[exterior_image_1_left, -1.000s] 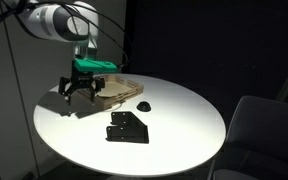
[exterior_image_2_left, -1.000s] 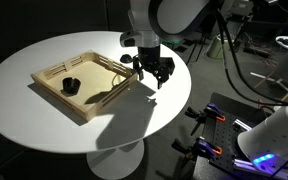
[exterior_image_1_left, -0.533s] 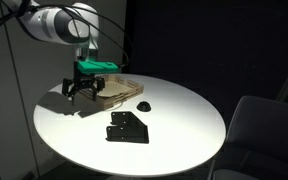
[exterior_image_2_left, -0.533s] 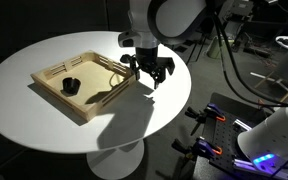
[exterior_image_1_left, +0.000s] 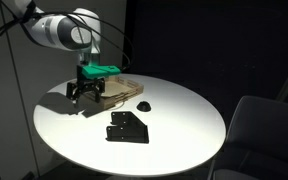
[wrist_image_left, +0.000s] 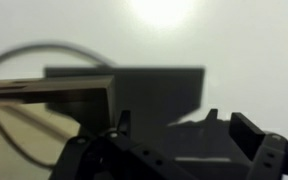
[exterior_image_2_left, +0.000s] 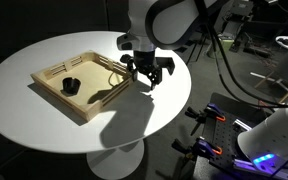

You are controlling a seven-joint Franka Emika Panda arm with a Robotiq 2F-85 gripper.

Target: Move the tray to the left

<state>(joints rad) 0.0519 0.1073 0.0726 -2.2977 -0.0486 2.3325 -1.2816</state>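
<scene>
A flat black bracket (exterior_image_1_left: 127, 128) lies nearest on the round white table (exterior_image_1_left: 189, 120), with a small dark piece (exterior_image_1_left: 144, 105) a little beyond it. Farther back sits the wooden tray (exterior_image_1_left: 120, 92), which in an exterior view (exterior_image_2_left: 96, 82) holds a small black object (exterior_image_2_left: 71, 86) near one corner. The gripper (exterior_image_2_left: 144, 76) hangs at the tray's edge with its fingers spread wide and nothing between them; whether it touches the wood cannot be told. In the wrist view, the tray's rim (wrist_image_left: 44, 90) shows left of the gripper (wrist_image_left: 174, 135).
</scene>
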